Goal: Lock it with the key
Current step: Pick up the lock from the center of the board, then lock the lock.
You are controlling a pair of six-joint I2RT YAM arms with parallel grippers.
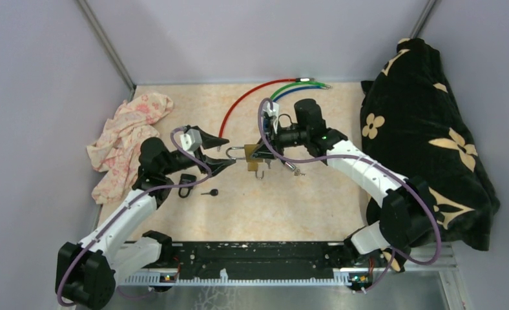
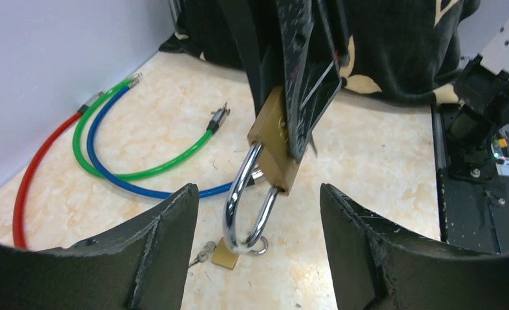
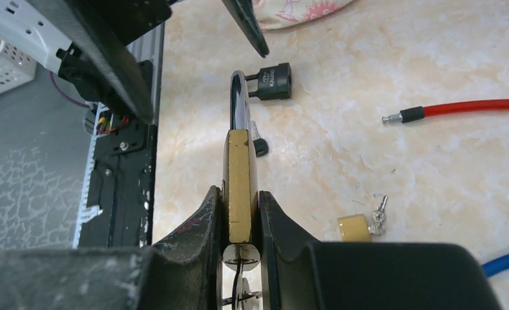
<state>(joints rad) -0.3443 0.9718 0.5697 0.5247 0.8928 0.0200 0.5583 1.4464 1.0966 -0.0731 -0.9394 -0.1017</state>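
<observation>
I am clenching my right claw (image 3: 240,194) on the flat sides of the brass padlock (image 3: 239,169), holding it off the table (image 1: 271,206) with its steel shackle (image 2: 240,201) pointing toward my left arm. My right fingers (image 2: 298,77) are pressing both faces of the body, and the keyway end is sitting deep between them. A key is hanging there. My left claw (image 2: 257,194) is standing released, its two fingers spread wide to either side of the shackle and touching neither leg. I cannot tell whether the shackle is seated in the body. Below the raised lock, a small brass padlock (image 3: 353,227) with keys on a ring is lying on the table. A black padlock (image 3: 274,82) is resting near my left arm, with a black-headed key (image 1: 211,192) lying just beside it. Red (image 1: 239,103), green (image 2: 110,132) and blue (image 2: 130,185) cables are curling along the far side of the table. A floral cloth (image 1: 132,139) is bunching at the left wall and a black blanket (image 1: 426,129) is slumping at the right.
</observation>
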